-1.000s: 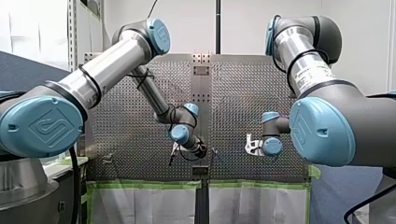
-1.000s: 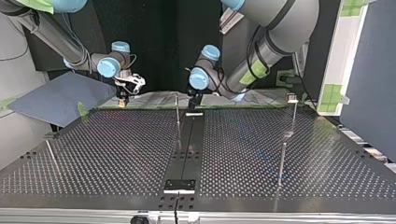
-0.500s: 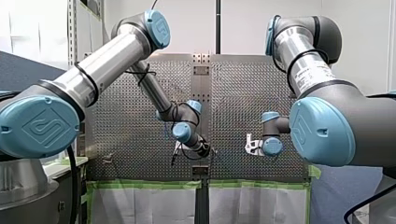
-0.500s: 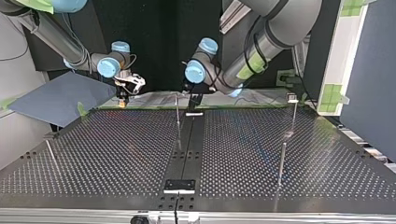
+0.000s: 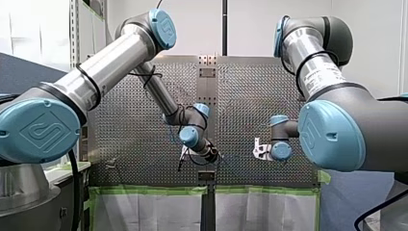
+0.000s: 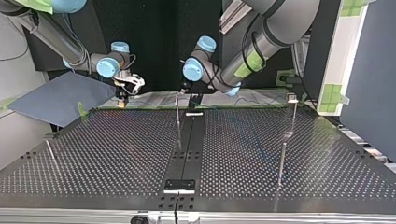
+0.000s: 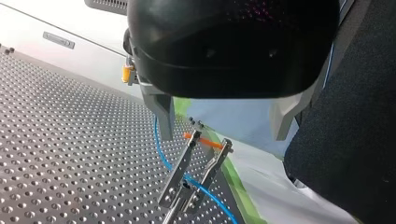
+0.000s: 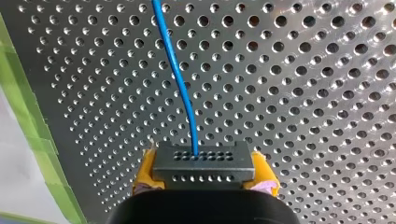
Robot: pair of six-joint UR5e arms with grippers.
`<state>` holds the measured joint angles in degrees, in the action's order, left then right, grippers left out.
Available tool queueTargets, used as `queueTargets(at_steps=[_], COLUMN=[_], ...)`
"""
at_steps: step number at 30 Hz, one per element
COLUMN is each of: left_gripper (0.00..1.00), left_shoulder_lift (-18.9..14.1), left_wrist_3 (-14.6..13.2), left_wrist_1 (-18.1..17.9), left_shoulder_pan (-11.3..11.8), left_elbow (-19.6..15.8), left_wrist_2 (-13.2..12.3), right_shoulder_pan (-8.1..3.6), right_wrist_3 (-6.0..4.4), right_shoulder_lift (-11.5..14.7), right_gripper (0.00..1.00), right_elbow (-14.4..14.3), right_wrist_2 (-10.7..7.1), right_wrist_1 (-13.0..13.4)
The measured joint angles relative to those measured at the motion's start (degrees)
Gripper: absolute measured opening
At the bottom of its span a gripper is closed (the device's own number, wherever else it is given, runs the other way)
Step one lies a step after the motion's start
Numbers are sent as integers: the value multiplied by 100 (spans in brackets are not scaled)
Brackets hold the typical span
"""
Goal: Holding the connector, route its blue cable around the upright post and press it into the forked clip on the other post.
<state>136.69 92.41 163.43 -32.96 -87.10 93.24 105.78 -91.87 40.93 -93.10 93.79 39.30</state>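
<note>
In the right wrist view my right gripper (image 8: pixel 204 178) has its yellow pads shut on a black connector (image 8: pixel 204 161). A blue cable (image 8: pixel 180 79) leaves the connector and runs ahead over the perforated plate. In the left wrist view my left gripper (image 7: pixel 223 135) is open, its metal fingers (image 7: pixel 164 114) wide apart. The forked clip (image 7: pixel 184 163), with an orange pin (image 7: pixel 205 142) across its tips, stands just ahead of and between those fingers. The blue cable (image 7: pixel 161 154) passes through the fork's base. In the top view my left gripper (image 6: pixel 194 99) hangs beside a thin post (image 6: pixel 177 114).
The perforated table (image 6: pixel 116 154) carries more thin posts at the top view's right (image 6: pixel 281 163), far right (image 6: pixel 294 112) and left (image 6: pixel 50 151). Green tape (image 8: pixel 28 121) marks the plate's edge. A grey sheet (image 6: pixel 56 95) lies beyond the table at the top view's left.
My left arm's wrist has swung a little toward the top view's left, bringing its gripper closer to the thin post. My right arm has stayed still.
</note>
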Motion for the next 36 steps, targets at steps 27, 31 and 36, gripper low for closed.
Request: queueTargets(at_steps=[27,31,36], left_gripper=[100,100,100], left_shoulder_lift=[-1478,-1716,-2011], left_wrist_3=[821,944,1057], left_wrist_1=[-448,-489,-544], left_shoulder_pan=[-1275,-1514,-1727], left_elbow=[-1476,-1714,-2009], left_wrist_2=[1388,1625,1921], right_shoulder_pan=[-50,-54,-55], right_wrist_3=[-176,-200,-214], right_shoulder_lift=[0,-1,0], right_gripper=[0,0,0], right_elbow=[4,5,5], right_wrist_2=[-82,-94,-97], right_wrist_1=[-49,-33,-41])
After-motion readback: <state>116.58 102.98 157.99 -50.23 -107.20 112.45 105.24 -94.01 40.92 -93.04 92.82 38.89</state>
